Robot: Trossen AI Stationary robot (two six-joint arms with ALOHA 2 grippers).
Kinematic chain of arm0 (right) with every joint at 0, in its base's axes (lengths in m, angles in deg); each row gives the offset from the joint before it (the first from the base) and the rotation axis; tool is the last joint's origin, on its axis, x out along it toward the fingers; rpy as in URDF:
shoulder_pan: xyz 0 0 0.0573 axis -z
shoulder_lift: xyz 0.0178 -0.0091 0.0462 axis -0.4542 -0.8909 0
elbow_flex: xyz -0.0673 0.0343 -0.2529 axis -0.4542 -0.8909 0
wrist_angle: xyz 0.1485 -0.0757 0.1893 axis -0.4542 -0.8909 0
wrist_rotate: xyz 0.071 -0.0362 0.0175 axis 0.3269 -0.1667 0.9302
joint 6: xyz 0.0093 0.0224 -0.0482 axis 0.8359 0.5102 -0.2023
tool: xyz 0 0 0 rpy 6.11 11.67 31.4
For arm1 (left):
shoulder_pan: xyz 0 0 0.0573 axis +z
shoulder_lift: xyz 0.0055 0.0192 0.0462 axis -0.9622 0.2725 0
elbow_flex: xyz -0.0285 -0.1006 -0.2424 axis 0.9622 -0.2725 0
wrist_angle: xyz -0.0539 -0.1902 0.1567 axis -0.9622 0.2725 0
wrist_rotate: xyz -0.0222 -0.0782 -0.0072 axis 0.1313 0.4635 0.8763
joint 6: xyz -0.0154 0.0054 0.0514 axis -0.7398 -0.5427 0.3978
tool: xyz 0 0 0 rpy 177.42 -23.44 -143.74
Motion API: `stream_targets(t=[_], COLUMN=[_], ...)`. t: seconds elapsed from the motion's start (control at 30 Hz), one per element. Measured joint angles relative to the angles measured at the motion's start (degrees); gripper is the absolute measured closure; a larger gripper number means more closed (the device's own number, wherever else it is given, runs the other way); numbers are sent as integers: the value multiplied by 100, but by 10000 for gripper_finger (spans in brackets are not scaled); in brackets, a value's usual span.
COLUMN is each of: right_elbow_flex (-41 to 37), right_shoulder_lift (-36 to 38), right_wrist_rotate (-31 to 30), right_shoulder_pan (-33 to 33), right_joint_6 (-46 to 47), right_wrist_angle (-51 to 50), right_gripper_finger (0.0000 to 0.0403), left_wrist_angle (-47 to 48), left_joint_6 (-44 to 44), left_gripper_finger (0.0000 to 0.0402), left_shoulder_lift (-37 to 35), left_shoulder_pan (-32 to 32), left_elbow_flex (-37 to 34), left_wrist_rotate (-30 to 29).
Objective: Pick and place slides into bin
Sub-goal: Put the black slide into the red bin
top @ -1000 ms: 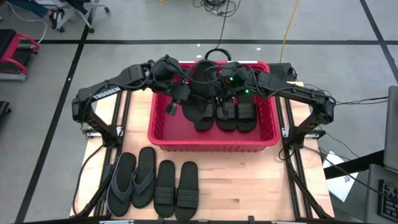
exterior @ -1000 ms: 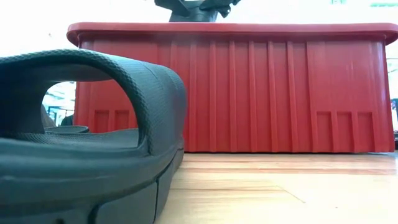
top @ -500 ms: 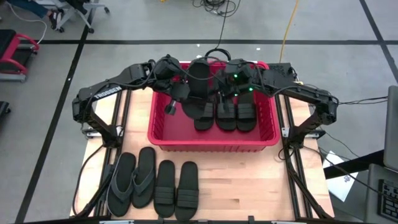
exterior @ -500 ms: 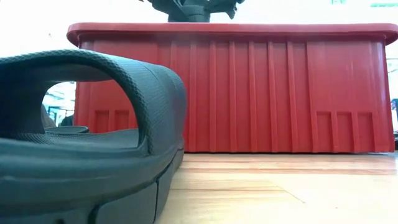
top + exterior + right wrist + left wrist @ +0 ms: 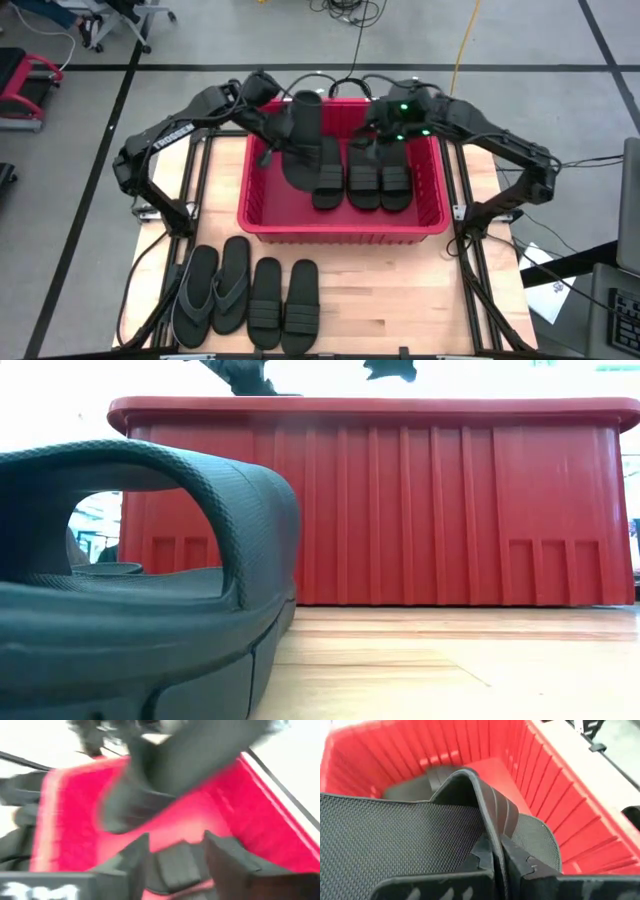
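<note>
A black slide (image 5: 302, 135) hangs tilted over the far left part of the red bin (image 5: 262, 215), and my left gripper (image 5: 500, 862) is shut on it. Three more black slides (image 5: 363, 180) lie flat, side by side, on the bin's floor. My right gripper (image 5: 175, 852) stands open above those slides at the bin's far right and holds nothing. On the table in front of the bin lie two black slides (image 5: 283, 303) and a dark thong pair (image 5: 213, 292). One of them fills the low view's near left (image 5: 150, 580). My left gripper pinches the slide between its two fingers at the ribbed strap (image 5: 496, 827), low down where the band runs toward the sole's side. The fingers come in from the table's left, slanting down. The slide is lifted clear of the bin's floor and tilted, its textured footbed (image 5: 395, 837) beside the fingers.
The bin's tall ribbed walls (image 5: 400, 510) and thick rim are below both grippers. The left part of the bin's floor (image 5: 268, 195) is bare. Cables run off the table's far edge. Bare wood lies to the right of the footwear on the table.
Both grippers were at one slide in the middle of the bin. My right gripper has come off it and drawn back up toward the table's far right. My left gripper has carried the slide up toward the far left, and it now hangs tilted.
</note>
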Motion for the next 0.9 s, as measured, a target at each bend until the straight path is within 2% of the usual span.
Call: stream_targets(t=[0.1,0.17,0.23,0.33,0.47,0.57,0.77,0.83,0.9], right_elbow_flex=[3,2,-8,-4,-328,-959,-2807,-3242,-3531], right_shoulder_lift=[184,259,372,527,810,1195,1882,2053,2220], right_wrist_rotate=[512,481,561,1097,1123,1103,1119,1065,815], right_shoulder_pan=[-189,-344,-467,-633,-871,-961,-1001,-988,-989], right_joint_6=[-103,-37,203,469,628,700,1355,1688,1977], right_wrist_angle=[4,41,169,530,861,1688,4158,4546,4516], right_gripper_finger=[344,387,389,397,400,402,402,402,402], left_wrist_angle=[-261,-265,-390,-834,-1261,-1517,-1707,-1657,-1711], left_joint_6=[-139,-148,-152,-234,-229,-215,-383,-346,-353], left_gripper_finger=[401,401,401,401,401,401,401,401,401], left_shoulder_lift=[2,0,0,2,5,5,253,370,536], left_shoulder_pan=[358,510,560,551,522,621,911,979,1010], left_elbow_flex=[-469,-764,-1101,-1561,-2253,-2622,-3050,-3066,-3066], left_wrist_rotate=[495,751,892,1227,1344,1325,1116,1112,1007])
